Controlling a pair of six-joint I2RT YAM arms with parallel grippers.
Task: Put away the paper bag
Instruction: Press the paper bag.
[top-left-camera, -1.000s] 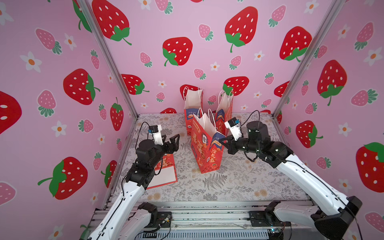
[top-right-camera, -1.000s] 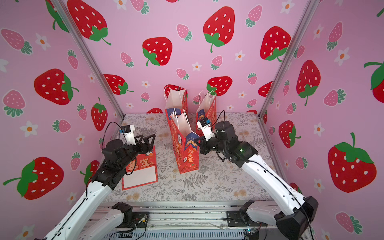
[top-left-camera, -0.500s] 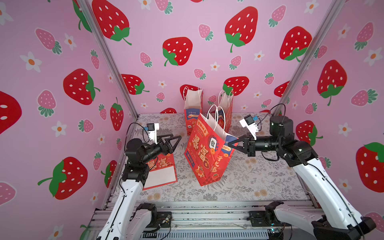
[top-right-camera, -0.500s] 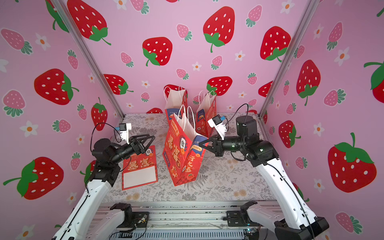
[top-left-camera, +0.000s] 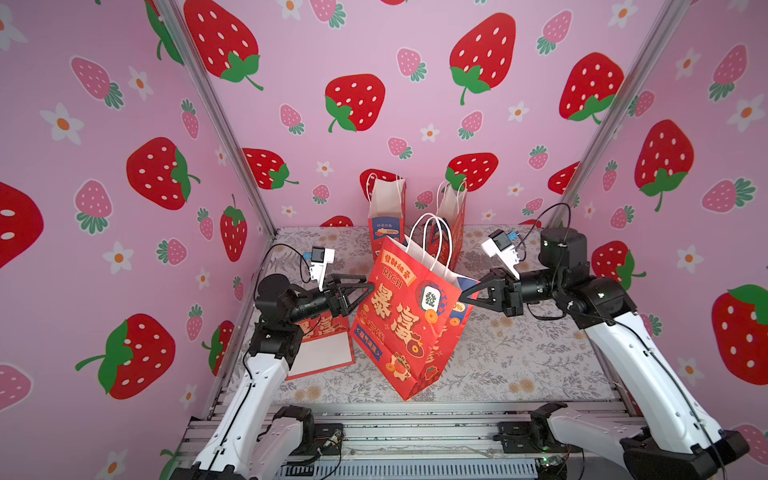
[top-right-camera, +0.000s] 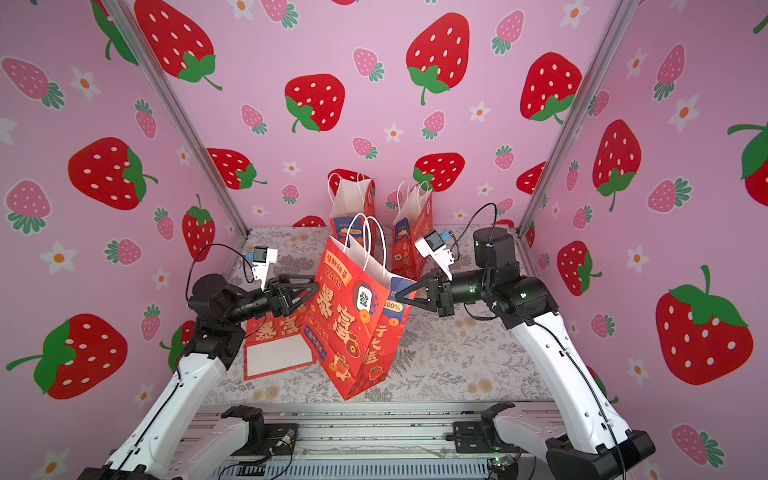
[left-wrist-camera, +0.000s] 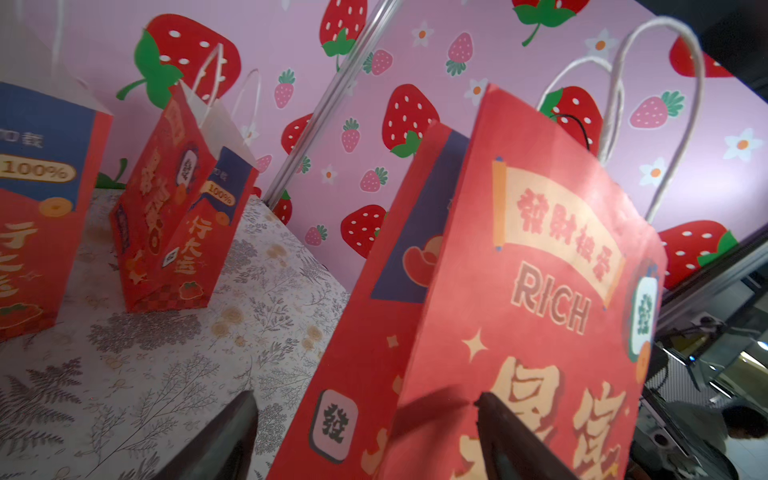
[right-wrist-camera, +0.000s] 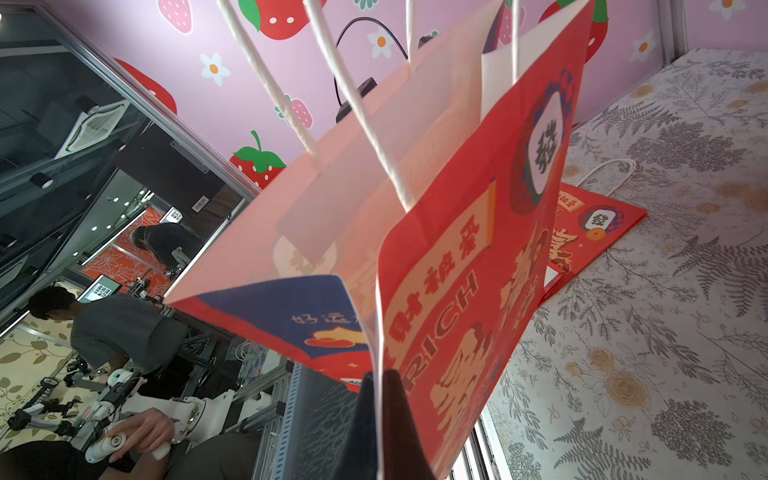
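Bag (top-left-camera: 409, 316) now tipped rightward mid-table, lifted off its former upright stand. Right gripper (top-left-camera: 462, 296) clamped on its rim; left gripper (top-left-camera: 371, 286) spread wide, straddling the left edge. Gripping that edge likely next.

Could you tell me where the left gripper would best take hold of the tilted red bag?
Probably the tilted red bag's free upper corner beside the left gripper, approached from the left: the right gripper already pinches the opposite rim edge, and thin paper suits a pinch.
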